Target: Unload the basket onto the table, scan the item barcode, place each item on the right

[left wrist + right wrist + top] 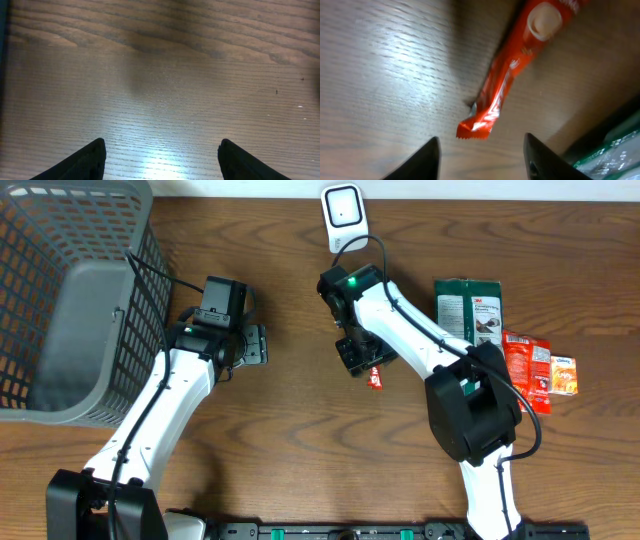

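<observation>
1. Grey mesh basket (pixel 60 300): we list it far left of the white scanner (pixel 341 210), at the bench (pixel 280 440) edge.
2. Left pincer (pixel 162 150): left of the scanner and nearer the arm bases; fingers apart, with bare bench between them.
3. Right pincer (pixel 481 142): just on the near side of the scanner; fingers apart.
4. Red sachet (pixel 505 75): lies loose and flat on the bench, near side of the scanner, one end just ahead of the right pincer.
5. Green packet (pixel 470 310), red packets (pixel 525 365), orange box (pixel 563 373): we list these right of the scanner, close together.
</observation>
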You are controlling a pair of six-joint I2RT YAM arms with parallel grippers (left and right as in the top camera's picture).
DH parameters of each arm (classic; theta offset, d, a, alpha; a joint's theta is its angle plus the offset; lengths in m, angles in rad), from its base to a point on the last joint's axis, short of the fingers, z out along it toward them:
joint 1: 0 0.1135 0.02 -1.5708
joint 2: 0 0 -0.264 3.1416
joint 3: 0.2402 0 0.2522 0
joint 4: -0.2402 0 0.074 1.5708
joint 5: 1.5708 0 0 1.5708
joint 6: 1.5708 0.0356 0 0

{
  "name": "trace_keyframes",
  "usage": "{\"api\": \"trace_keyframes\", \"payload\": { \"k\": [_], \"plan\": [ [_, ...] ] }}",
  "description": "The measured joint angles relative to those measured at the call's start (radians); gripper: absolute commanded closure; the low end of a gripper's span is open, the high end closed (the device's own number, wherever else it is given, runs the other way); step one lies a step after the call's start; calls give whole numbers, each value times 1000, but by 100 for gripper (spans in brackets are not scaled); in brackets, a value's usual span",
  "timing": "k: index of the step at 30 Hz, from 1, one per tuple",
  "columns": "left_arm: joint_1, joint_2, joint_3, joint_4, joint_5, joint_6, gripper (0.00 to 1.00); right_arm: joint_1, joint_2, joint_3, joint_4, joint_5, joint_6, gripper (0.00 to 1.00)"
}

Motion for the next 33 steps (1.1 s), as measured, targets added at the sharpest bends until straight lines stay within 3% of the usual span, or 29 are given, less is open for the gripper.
{"api": "trace_keyframes", "payload": {
  "k": [3, 11, 18, 25, 33],
  "plan": [
    [0, 0, 0, 3, 0, 0, 27, -22, 0, 1, -2, -25, 11, 76],
    [0, 0, 0, 8, -7, 0, 27, -120, 0, -3, 11, -110, 61, 76],
    [0, 0, 0, 8, -7, 0, 27, -118, -18, -8, 28, -127, 123, 90],
    [0, 0, 0, 12, -7, 0, 27, -68, -176, -52, 45, 10, 284, 86],
    [0, 0, -2, 14, -7, 0, 27, -7, -288, -296, 312, 1, 359, 79]
  ]
}}
